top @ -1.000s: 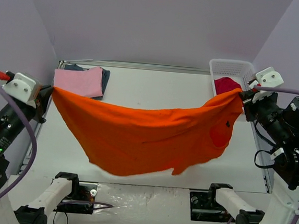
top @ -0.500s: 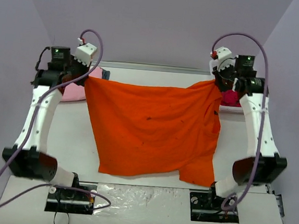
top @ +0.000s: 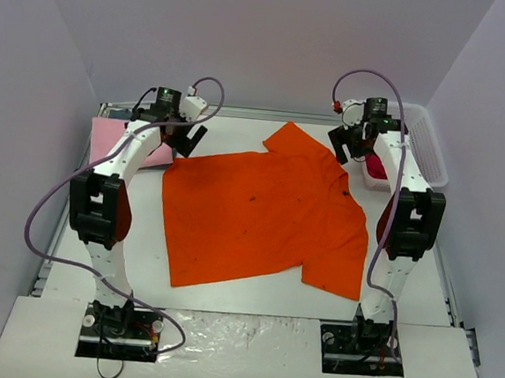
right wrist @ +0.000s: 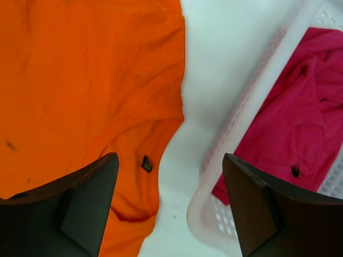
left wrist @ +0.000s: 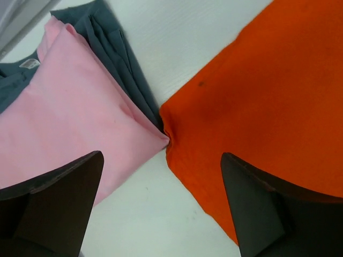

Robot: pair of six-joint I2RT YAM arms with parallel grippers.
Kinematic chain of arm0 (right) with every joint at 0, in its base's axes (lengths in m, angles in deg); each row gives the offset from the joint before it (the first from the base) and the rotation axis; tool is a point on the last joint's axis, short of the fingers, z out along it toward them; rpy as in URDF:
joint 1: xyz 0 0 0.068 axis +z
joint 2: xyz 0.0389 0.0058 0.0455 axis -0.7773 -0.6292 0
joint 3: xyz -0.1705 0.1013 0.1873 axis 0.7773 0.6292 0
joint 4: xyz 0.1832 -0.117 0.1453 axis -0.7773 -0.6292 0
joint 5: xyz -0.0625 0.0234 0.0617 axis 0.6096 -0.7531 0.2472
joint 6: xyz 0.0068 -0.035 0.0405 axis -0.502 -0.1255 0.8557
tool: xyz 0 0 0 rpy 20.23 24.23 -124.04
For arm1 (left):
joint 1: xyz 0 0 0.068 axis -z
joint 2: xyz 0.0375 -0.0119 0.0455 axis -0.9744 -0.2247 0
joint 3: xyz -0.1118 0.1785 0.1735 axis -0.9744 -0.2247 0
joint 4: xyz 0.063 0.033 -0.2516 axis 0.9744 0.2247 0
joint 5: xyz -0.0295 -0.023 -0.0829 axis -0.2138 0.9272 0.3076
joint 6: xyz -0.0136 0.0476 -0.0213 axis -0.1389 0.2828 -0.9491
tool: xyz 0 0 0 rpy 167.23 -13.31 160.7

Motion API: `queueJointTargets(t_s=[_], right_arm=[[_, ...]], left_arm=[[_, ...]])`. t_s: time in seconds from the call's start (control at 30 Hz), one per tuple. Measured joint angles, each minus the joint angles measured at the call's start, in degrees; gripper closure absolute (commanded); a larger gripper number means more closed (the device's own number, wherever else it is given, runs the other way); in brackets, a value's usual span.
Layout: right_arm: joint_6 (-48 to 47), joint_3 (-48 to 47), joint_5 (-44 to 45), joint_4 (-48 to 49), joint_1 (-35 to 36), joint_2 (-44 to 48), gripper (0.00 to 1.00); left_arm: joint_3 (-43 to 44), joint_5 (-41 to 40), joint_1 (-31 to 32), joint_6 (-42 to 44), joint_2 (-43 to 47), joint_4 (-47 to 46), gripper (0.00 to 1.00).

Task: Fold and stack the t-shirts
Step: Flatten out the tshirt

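The bright orange t-shirt [top: 263, 216] lies spread flat on the white table, collar toward the right; it also shows in the left wrist view [left wrist: 268, 96] and in the right wrist view [right wrist: 80, 80]. My left gripper [top: 191, 137] [left wrist: 161, 176] hovers open over its far-left corner, beside a folded light pink t-shirt [top: 115, 137] [left wrist: 80, 107] stacked on a dark blue-grey t-shirt [left wrist: 107, 43]. My right gripper [top: 349, 151] [right wrist: 170, 160] stands open between the orange collar and the basket. A crimson t-shirt [top: 377, 164] [right wrist: 300, 118] lies crumpled in the basket. Neither gripper holds anything.
The white lattice basket [top: 429, 143] [right wrist: 241, 139] stands at the far right corner, close to my right gripper. A metal rail [top: 241, 113] edges the table's back. Purple walls close in on the back and both sides.
Both grippers have opened and let go of the orange t-shirt. It was stretched in the air between them and now lies flat. Both arms came down toward the table.
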Motion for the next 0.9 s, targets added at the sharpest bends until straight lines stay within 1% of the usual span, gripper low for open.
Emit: queueJointTargets(t_s=[0.13, 0.23, 0.27, 0.33, 0.37, 0.4, 0.43, 0.47, 0.53, 0.57, 0.6, 0.7, 0.77, 0.9], right_arm=[[-1.09, 7.21, -0.28, 0.37, 0.00, 8.17, 0.26], [-2.05, 12.57, -0.98, 0.44, 0.00, 15.28, 0.30], [-2.25, 13.81, -1.42, 0.26, 0.00, 17.18, 0.39], [-2.89, 16.22, -2.69, 0.50, 0.00, 20.65, 0.51], [-2.97, 17.20, -3.61, 0.46, 0.00, 21.81, 0.68], [-3.30, 17.99, -4.50, 0.50, 0.02, 22.60, 0.77], [-3.15, 18.69, -5.53, 0.50, 0.11, 22.91, 0.93], [-3.37, 19.10, -6.16, 0.46, 0.26, 22.84, 1.00], [-3.02, 19.39, -6.88, 0.37, 0.94, 21.59, 1.00], [-2.93, 19.37, -6.99, 0.48, 1.57, 20.48, 1.00], [-2.97, 19.19, -6.99, 0.48, 2.32, 19.19, 1.00], [-2.86, 16.31, -7.13, 0.13, 4.81, 12.92, 1.00], [-2.12, 11.32, -7.10, -0.07, 6.05, 6.67, 1.00], [-0.48, 0.59, -7.06, 0.04, 7.54, -4.87, 1.00]], left_arm=[[-5.51, -0.02, 2.64, 0.92, 11.65, -0.74, 0.06], [-9.60, 0.22, 2.99, 2.21, 21.73, -1.07, 0.06], [-11.28, 0.24, 2.99, 2.47, 25.05, -1.40, 0.06], [-15.28, 0.26, 2.99, 2.54, 30.95, -1.66, 0.07], [-17.22, 0.46, 2.97, 2.49, 33.27, -1.57, 0.13], [-19.28, 0.76, 2.93, 2.23, 35.01, -1.62, 0.18], [-21.79, 1.36, 2.93, 1.90, 36.57, -1.57, 0.29], [-23.80, 2.03, 2.93, 1.38, 37.40, -1.51, 0.50], [-27.85, 3.67, 2.95, -0.28, 37.75, -0.94, 0.77], [-29.59, 4.63, 2.95, -1.18, 37.27, -0.76, 0.96], [-31.34, 5.64, 2.95, -2.29, 36.70, -0.92, 0.98], [-35.58, 8.02, 2.95, -4.98, 34.71, -1.90, 0.98], [-36.63, 8.35, 2.95, -6.78, 32.92, -2.21, 0.98], [-35.87, 7.45, 2.95, -10.12, 28.50, -4.72, 0.97]])
